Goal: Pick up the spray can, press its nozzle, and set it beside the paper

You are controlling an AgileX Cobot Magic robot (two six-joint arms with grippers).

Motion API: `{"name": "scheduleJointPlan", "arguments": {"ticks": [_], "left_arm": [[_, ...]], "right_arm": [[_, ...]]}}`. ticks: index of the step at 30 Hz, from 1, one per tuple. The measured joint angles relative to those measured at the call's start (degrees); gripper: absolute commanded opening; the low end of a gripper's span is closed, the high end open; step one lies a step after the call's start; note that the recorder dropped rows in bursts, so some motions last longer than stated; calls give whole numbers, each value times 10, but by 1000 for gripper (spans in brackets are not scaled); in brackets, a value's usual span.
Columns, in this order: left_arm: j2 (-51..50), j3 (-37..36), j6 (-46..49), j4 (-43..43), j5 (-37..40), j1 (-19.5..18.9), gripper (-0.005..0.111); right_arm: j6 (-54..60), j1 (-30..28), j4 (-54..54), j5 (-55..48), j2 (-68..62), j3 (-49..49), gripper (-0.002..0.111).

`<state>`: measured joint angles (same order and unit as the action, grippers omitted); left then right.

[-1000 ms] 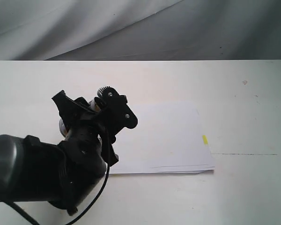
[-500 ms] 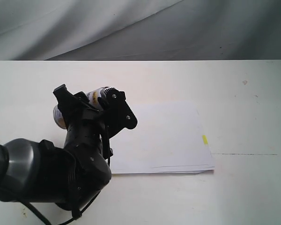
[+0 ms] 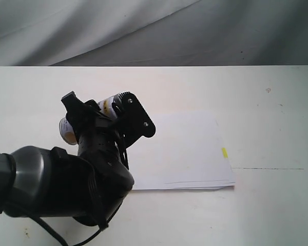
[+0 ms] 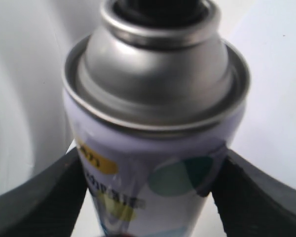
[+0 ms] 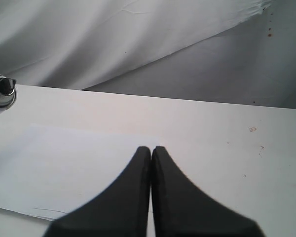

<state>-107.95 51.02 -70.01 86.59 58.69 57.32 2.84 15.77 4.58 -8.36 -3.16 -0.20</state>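
Observation:
The spray can (image 3: 111, 104) is held tilted above the table, just left of the paper (image 3: 179, 151). My left gripper (image 3: 103, 108) is shut on the spray can. In the left wrist view the spray can (image 4: 153, 148) fills the frame, with its domed silver shoulder and teal dot between the black fingers (image 4: 34, 200). The black nozzle (image 4: 158, 7) is cut off by the frame's edge. My right gripper (image 5: 151, 149) is shut on nothing, and it does not show in the exterior view. The spray can (image 5: 1, 90) top shows at the right wrist view's edge.
The paper carries a small yellow tab (image 3: 224, 152) at its right edge. The white table (image 3: 267, 118) ends at a grey draped backdrop (image 3: 154, 31). A thin dark line (image 3: 267, 168) runs across the table right of the paper.
My left arm has risen slightly with the can, and more of the can's body shows between the fingers. The paper has not moved.

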Motion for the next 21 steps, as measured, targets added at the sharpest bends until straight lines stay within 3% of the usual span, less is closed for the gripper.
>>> {"name": "scheduleJointPlan", "arguments": {"ticks": [21], "left_arm": [[0, 0, 1, -10, 0, 0, 0]], "right_arm": [[0, 0, 0, 0, 0, 0, 0]]}}
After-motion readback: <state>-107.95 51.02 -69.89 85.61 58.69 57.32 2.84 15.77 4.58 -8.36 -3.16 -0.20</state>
